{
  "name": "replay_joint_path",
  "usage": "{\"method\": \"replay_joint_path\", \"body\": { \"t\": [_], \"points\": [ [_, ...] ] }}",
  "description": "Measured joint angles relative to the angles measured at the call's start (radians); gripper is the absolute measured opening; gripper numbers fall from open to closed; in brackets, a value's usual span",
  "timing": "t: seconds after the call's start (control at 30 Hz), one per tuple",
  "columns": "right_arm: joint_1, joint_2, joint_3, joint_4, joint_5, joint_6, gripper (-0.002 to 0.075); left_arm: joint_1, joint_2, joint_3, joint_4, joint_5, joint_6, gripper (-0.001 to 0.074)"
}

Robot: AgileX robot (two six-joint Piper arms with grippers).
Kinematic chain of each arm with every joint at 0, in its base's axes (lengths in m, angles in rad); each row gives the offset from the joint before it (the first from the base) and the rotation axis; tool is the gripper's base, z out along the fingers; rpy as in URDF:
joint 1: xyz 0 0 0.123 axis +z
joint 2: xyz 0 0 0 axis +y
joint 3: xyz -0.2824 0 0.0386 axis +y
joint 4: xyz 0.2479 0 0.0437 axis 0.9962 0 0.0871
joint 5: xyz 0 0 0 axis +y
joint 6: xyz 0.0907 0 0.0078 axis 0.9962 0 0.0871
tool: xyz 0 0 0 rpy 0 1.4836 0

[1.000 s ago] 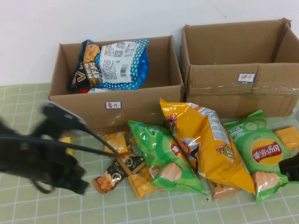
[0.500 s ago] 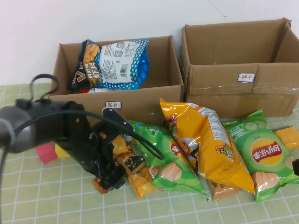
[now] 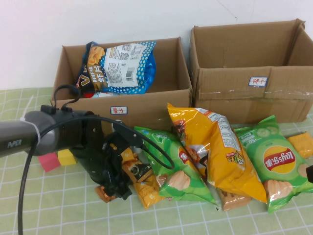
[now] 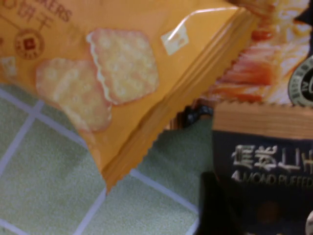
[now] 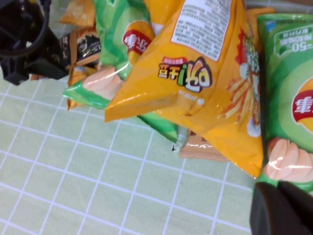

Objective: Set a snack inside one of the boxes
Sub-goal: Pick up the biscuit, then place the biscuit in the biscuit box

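Two brown cardboard boxes stand at the back. The left box [image 3: 146, 105] holds a blue chip bag [image 3: 122, 66]; the wider taped right box [image 3: 230, 98] looks empty. Snacks lie in front: two green bags [image 3: 171, 164] [image 3: 274, 161], a yellow bag [image 3: 215, 152] and small packs. My left gripper [image 3: 117, 186] is down among the small packs, against a black almond-puff pack [image 4: 264, 166] beside an orange cracker pack [image 4: 112, 73]. It does not hold the pack yet. My right gripper [image 5: 286, 208] is shut and empty at the table's right edge, by the right green bag [image 5: 288, 98].
A pink block [image 3: 49, 160] and a yellow block [image 3: 66, 156] lie left of the left arm. A small orange pack [image 3: 301, 144] sits at the far right. The green checked cloth [image 3: 58, 210] shows bare squares along the front. A white wall stands behind the boxes.
My left arm swung in from the left edge and came down onto the small packs by the black pack. The right gripper rose a little at the right edge.
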Motion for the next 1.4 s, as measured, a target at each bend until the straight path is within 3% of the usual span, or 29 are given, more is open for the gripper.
{"method": "replay_joint_path", "body": {
  "t": [0.03, 0.17, 0.3, 0.47, 0.57, 0.77, 0.97, 1.1, 1.17, 1.3, 1.4],
  "points": [
    [0.0, 0.0, 0.0, 0.0, -0.004, 0.0, 0.0008, 0.0, 0.0, 0.0, -0.002, 0.0, 0.0, 0.0344],
    [0.0, 0.0, 0.0, 0.002, -0.013, 0.0, 0.0008, 0.0, 0.0, -0.009, -0.017, 0.031, 0.0, 0.0346],
    [0.0, 0.0, 0.0, 0.002, -0.015, -0.004, 0.0008, 0.0, 0.0, -0.082, -0.027, 0.192, 0.0, 0.0346],
    [0.0, 0.0, 0.0, 0.002, -0.02, -0.01, 0.0008, -0.001, -0.01, -0.335, -0.048, 0.41, -0.002, 0.0345],
    [0.0, 0.0, 0.0, 0.0, -0.02, -0.011, 0.0007, -0.001, -0.014, -0.51, -0.089, 0.44, -0.004, 0.0346],
    [0.0, 0.0, 0.0, -0.006, -0.02, -0.011, 0.0006, -0.005, -0.008, -0.791, -0.302, 0.204, 0.016, 0.0345],
    [0.0, 0.0, 0.0, -0.006, -0.03, -0.011, 0.0006, -0.053, 0.077, -0.94, -0.511, -0.037, 0.142, 0.0345],
    [0.0, 0.0, 0.0, -0.006, -0.03, -0.011, 0.0006, -0.106, 0.181, -1.016, -0.541, -0.143, 0.251, 0.0345],
    [0.0, 0.0, 0.0, -0.006, -0.03, -0.011, 0.0006, -0.126, 0.24, -1.038, -0.551, -0.2, 0.277, 0.0386],
    [0.0, 0.003, 0.002, -0.004, -0.032, -0.008, 0.0006, -0.133, 0.321, -1.047, -0.555, -0.228, 0.262, 0.0608],
    [0.0, 0.003, 0.004, 0.001, -0.032, -0.009, 0.0006, -0.131, 0.34, -1.047, -0.524, -0.181, 0.245, 0.0664]
  ]
}}
